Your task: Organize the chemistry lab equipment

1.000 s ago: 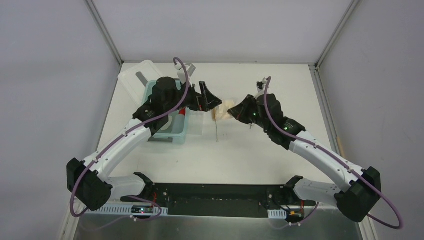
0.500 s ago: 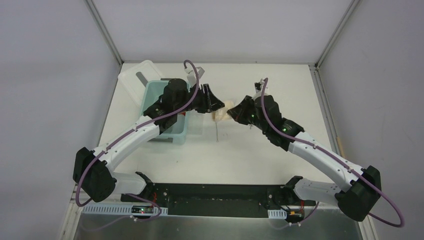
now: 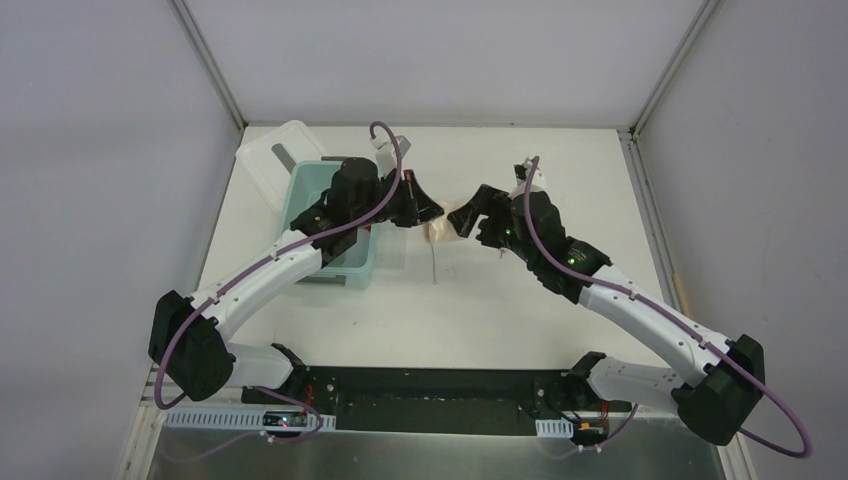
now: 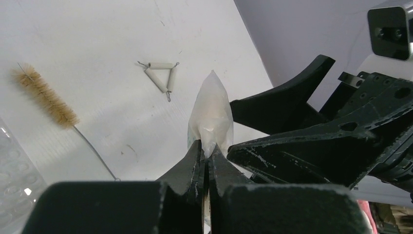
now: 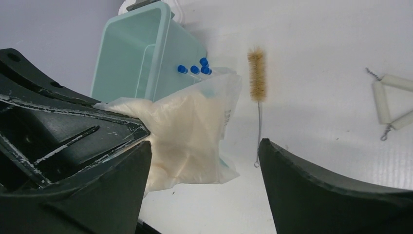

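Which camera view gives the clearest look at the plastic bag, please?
The right wrist view: the plastic bag shows its broad side and pale contents. The left wrist view shows it edge-on, pinched in the left gripper; the top view shows only a small pale patch.

No writing, label, brand or number is legible on anything.

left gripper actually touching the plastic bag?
Touching. Left wrist view: the left gripper has its fingertips pinched shut on the lower edge of the plastic bag.
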You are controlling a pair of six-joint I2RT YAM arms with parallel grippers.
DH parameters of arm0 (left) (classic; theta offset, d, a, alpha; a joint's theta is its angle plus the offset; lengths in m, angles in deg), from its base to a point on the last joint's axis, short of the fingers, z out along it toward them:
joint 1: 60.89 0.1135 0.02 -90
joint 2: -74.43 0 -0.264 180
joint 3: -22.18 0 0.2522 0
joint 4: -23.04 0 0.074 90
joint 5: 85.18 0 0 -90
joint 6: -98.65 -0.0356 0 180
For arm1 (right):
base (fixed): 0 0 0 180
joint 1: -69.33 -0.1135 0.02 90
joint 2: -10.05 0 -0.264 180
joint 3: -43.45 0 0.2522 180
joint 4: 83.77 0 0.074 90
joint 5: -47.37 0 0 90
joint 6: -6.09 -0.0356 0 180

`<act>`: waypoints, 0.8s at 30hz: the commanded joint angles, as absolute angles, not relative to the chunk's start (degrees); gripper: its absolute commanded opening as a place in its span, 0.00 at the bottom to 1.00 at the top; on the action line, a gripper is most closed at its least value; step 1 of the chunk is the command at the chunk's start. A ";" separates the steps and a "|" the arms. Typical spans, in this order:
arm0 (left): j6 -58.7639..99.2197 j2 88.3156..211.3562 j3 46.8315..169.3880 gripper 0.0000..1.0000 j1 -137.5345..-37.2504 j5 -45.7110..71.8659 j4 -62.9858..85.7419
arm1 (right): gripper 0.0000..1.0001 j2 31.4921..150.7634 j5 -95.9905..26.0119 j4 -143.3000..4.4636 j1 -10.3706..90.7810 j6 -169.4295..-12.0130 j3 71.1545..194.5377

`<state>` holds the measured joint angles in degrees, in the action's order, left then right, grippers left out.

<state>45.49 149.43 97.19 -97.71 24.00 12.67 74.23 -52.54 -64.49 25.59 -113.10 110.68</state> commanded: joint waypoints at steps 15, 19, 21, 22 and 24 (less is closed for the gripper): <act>37.47 143.24 103.80 0.00 -84.78 20.83 -5.84 | 0.92 65.98 -61.99 -60.86 28.43 -108.70 107.35; 32.80 141.12 105.40 0.00 -76.06 21.52 -13.04 | 0.93 65.42 -62.42 -59.82 29.79 -108.71 106.72; 29.84 141.41 107.15 0.00 -72.72 20.70 -18.94 | 0.94 65.16 -62.78 -59.21 30.70 -108.44 106.47; 28.55 141.79 107.96 0.00 -71.02 20.35 -21.28 | 0.94 65.08 -63.00 -58.75 31.15 -108.17 106.36; 26.70 142.75 108.92 0.00 -67.28 20.29 -24.87 | 0.95 65.46 -63.76 -56.95 32.34 -107.67 106.74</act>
<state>33.20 143.07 105.13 -72.20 20.21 -14.50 66.82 -61.26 -59.01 30.59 -109.34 106.99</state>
